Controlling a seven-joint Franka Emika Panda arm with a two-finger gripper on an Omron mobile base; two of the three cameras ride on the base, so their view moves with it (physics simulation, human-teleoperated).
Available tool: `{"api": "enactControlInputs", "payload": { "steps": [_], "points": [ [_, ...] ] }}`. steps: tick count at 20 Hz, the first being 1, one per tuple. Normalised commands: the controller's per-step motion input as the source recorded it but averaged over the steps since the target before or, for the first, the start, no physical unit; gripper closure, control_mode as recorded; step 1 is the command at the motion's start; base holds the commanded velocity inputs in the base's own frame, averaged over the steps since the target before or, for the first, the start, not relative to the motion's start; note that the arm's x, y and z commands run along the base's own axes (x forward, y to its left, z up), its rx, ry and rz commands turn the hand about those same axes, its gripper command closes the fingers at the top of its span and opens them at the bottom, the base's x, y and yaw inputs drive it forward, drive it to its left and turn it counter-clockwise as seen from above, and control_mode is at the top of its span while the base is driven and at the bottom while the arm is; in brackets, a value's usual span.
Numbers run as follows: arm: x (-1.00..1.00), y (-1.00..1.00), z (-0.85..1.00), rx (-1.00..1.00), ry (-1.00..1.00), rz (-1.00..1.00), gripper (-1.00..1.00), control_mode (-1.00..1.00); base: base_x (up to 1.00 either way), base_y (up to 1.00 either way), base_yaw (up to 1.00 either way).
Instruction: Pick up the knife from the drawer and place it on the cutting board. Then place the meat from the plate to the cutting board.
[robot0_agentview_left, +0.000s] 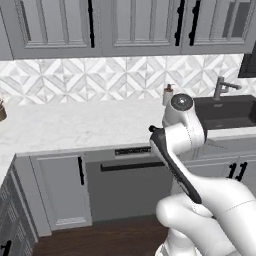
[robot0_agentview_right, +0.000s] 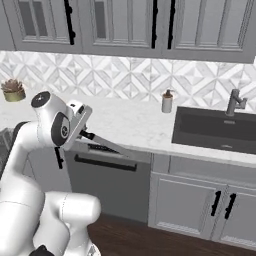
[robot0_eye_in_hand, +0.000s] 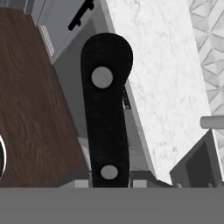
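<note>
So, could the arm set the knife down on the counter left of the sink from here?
Probably yes: the gripped knife hangs near the counter's front edge, and the small bottle stands well back by the wall.

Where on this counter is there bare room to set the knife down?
The marble counter lies bare from the potted plant at its left end to the soap bottle. Right of the bottle, the sink and faucet take the room. The tool holds the knife over the counter's front edge.
</note>
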Motion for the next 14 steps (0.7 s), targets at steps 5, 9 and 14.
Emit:
{"api": "enactControlInputs", "payload": {
  "steps": [5, 9, 14],
  "points": [
    [0.0, 0.0, 0.0, 0.0, 0.0, 0.0, 1.0, 1.0, 0.04, -0.51, -0.54],
    [0.0, 0.0, 0.0, 0.0, 0.0, 0.0, 1.0, 1.0, 0.08, -0.33, -0.61],
    [0.0, 0.0, 0.0, 0.0, 0.0, 0.0, 1.0, 1.0, 0.13, -0.31, -0.57]
  ]
}}
